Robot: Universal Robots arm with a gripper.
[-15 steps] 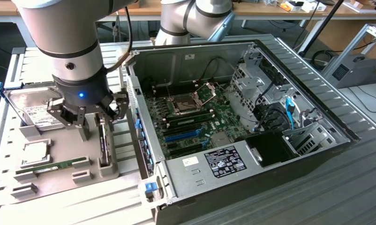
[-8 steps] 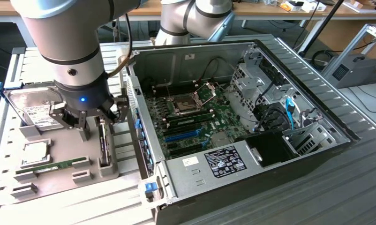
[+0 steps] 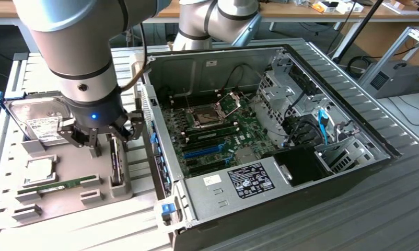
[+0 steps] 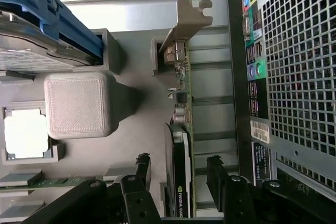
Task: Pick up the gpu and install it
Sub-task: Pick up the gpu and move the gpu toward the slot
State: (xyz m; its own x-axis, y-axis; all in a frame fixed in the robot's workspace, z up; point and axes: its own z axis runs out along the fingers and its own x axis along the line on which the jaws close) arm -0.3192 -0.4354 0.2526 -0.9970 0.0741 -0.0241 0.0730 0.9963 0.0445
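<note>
The gpu (image 3: 116, 159) stands on its long edge in a grey holder on the parts tray (image 3: 70, 206), at the exterior view's left, just outside the open computer case (image 3: 279, 172). In the wrist view the gpu (image 4: 181, 129) is a thin green board with a black face and a silver end bracket (image 4: 188, 22). My gripper (image 3: 112, 140) hangs directly over it, open. The two black fingers (image 4: 143, 165) straddle the card's end, one on each side, with a gap to the card on both sides. The gripper (image 4: 178, 165) holds nothing.
On the tray lie a hard drive in a blue frame (image 3: 35, 120), a CPU (image 3: 39, 170) and a RAM stick (image 3: 69, 184). The case's rear wall (image 4: 294, 77) rises close beside the gpu. The motherboard's blue slots (image 3: 199, 152) lie inside the case.
</note>
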